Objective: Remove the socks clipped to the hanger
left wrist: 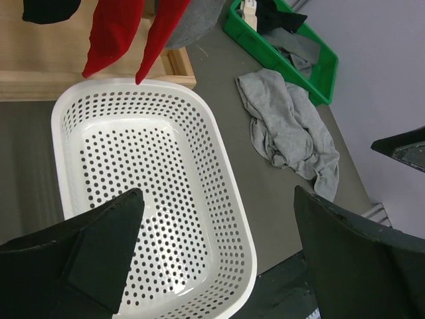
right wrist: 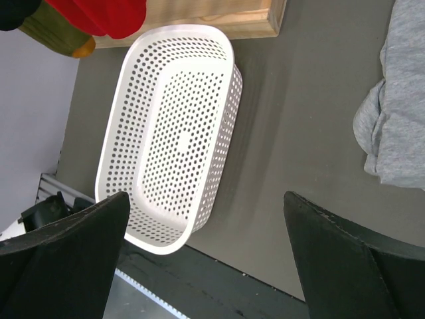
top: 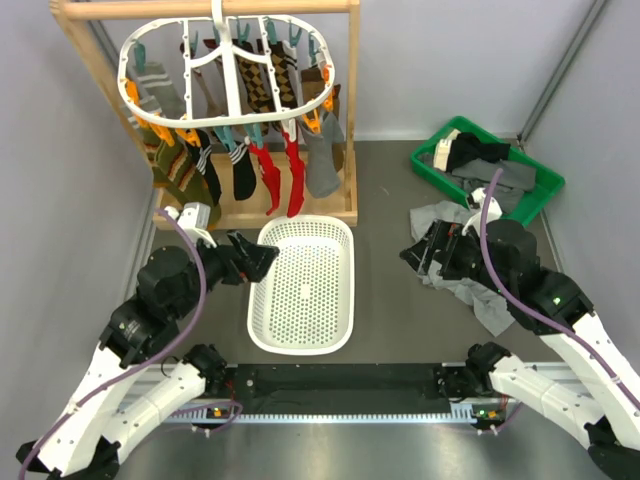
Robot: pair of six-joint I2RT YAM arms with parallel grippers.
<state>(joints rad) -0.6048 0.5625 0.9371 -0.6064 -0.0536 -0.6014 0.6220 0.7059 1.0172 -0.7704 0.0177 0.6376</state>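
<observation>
Top view, 11 o'clock: the hanger hung from the wooden rail stand. The socks were clipped round its rim and dangled in a row: olive, black with white stripes, red, grey, and argyle further back.

Left pincer sat at 9 o'clock of the white basket, just beside its rim. Its fingers were spread wide with nothing between them, and the wrist view agreed. In that view the red sock toes hung at the basket's far rim, 12 o'clock.

Right pincer was at 3 o'clock of the basket, apart from it, spread wide and gripping nothing.

A grey garment lay crumpled on the tabletop under the right arm. A green bin of dark and grey clothes stood at 2 o'clock.
</observation>
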